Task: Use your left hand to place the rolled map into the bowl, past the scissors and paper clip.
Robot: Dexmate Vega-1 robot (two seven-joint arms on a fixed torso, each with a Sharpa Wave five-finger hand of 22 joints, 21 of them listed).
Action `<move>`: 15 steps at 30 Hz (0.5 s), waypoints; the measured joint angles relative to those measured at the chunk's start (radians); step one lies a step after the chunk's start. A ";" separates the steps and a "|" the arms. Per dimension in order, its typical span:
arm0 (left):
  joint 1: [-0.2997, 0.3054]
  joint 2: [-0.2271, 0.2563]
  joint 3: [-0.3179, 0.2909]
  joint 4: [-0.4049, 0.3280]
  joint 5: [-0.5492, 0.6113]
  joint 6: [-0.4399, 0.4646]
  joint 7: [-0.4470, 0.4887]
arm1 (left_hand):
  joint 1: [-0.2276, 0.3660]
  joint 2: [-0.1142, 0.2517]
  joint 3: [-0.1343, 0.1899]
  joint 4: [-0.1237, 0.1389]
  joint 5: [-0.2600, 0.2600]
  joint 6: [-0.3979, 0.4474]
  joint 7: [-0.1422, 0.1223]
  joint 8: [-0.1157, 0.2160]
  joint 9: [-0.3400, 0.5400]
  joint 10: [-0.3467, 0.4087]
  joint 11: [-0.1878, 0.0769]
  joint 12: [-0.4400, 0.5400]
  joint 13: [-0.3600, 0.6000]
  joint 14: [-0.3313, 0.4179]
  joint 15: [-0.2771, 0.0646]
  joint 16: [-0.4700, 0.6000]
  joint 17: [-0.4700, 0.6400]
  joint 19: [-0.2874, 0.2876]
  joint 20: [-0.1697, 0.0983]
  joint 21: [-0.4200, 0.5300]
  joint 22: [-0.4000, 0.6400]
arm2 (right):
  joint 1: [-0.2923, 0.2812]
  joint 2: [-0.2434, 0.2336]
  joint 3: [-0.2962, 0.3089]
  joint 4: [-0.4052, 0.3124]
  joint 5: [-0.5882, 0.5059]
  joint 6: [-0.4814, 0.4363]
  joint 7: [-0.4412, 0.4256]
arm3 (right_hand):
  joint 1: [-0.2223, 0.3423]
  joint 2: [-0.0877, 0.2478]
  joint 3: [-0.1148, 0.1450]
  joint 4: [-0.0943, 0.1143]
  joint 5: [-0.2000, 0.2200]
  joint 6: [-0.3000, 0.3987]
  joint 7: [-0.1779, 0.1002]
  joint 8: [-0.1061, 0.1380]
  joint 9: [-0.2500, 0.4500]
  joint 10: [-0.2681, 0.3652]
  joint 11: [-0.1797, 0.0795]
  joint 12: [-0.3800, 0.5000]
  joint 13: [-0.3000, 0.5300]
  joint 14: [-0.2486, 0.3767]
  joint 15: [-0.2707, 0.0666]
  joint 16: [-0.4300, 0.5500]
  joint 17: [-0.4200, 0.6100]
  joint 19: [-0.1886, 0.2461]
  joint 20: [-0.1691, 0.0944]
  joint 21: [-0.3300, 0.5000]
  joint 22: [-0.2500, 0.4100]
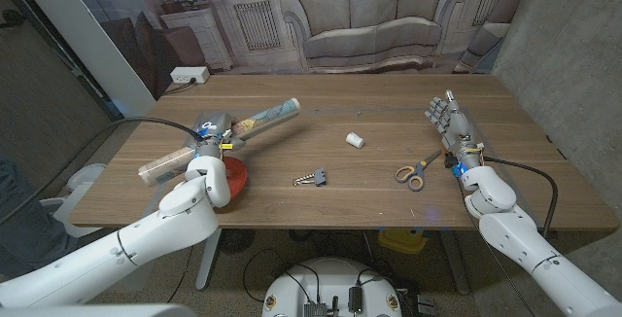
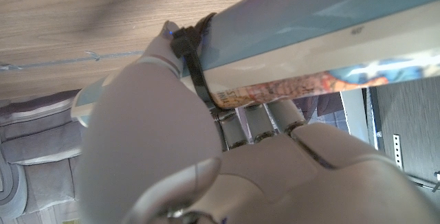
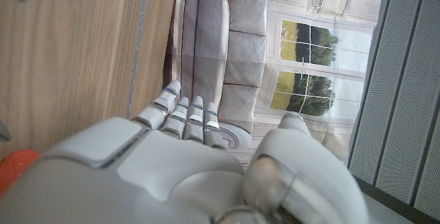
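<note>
From the head view, the left hand (image 1: 210, 134) has its fingers wrapped round the middle of the map (image 1: 222, 138), which runs slantwise, one end reaching past the fingers toward the far middle of the desk (image 1: 369, 103), the other back toward the left edge. The bowl (image 1: 233, 177) sits just on the near side of those fingers, partly under the wrist, so I judge the move a short one. The clip (image 1: 311, 178) and scissors (image 1: 418, 170) lie off to the right; the right hand (image 1: 450, 123) stands beyond the scissors, fingers apart, holding nothing.

In the left wrist view, the fingers (image 2: 258, 117) clasp the map (image 2: 323, 38) crosswise.

In the right wrist view, the right hand (image 3: 185, 176) extends loose fingers (image 3: 182, 117) over the desk edge.
</note>
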 measured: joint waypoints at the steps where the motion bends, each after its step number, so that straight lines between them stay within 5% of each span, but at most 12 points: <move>1: 0.005 0.001 -0.003 -0.003 -0.001 0.000 0.007 | 0.000 0.000 0.000 0.000 0.000 0.000 0.000 0.000 0.000 0.000 0.000 0.000 0.000 0.002 -0.001 0.000 0.000 0.000 0.000 0.000 0.000 | 0.000 0.000 0.000 0.000 0.000 0.000 0.000 | -0.003 0.003 0.000 0.000 0.000 0.000 0.000 0.000 0.000 0.000 0.000 0.000 0.000 0.000 0.000 0.000 0.000 0.000 0.000 0.000 0.000; 15: 0.093 0.003 -0.050 -0.037 -0.012 -0.002 0.076 | -0.001 0.001 0.000 0.000 0.003 0.004 -0.004 -0.004 -0.001 0.004 0.004 0.000 0.004 0.006 -0.004 -0.007 0.005 0.000 0.000 0.010 0.000 | 0.001 -0.001 0.001 0.001 0.001 -0.008 -0.004 | -0.003 0.003 0.000 0.000 0.000 0.000 0.000 0.000 0.000 0.000 0.000 0.000 0.000 0.000 0.000 0.000 0.000 0.000 0.000 0.000 0.000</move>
